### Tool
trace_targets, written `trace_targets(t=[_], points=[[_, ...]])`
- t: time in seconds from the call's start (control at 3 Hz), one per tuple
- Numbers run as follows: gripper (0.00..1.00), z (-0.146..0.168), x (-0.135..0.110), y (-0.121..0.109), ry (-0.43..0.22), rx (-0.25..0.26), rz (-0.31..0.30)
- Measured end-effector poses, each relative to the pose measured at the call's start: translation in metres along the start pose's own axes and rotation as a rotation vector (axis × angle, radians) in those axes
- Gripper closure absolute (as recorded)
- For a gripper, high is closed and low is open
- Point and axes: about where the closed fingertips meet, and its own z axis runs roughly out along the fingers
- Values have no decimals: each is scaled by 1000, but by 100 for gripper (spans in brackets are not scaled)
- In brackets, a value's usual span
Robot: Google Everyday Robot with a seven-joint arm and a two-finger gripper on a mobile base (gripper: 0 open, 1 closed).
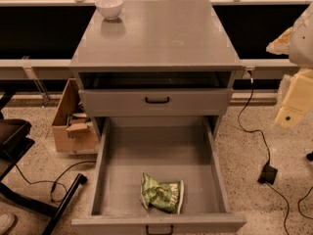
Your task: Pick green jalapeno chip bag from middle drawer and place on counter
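Counter (pixel 161 40) bears a white bowl (pixel 108 7) at back left; gripper (pixel 289 112) hangs right.

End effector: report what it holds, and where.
Nothing. The pale end effector hangs right of the open grey drawer, where the glossy green chip bag lies.

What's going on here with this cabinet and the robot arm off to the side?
The robot is meant to lift the green jalapeno chip bag out of the open middle drawer and set it on the counter. That has not started: the bag lies crumpled on the drawer floor near the front, and the gripper hangs off to the right, apart from both. A white bowl sits at the counter's back left corner.
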Motion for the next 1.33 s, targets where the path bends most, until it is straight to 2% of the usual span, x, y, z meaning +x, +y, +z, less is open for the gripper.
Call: trace_targets(t=[0.33, 0.67, 1.0, 1.33], points=[[0, 0, 0, 0, 0, 0, 0], [0, -6, -2, -1, 18, 26, -2], [0, 23, -1, 11, -37, -1, -7], [0, 83, -8, 31, -121, -34, 31]])
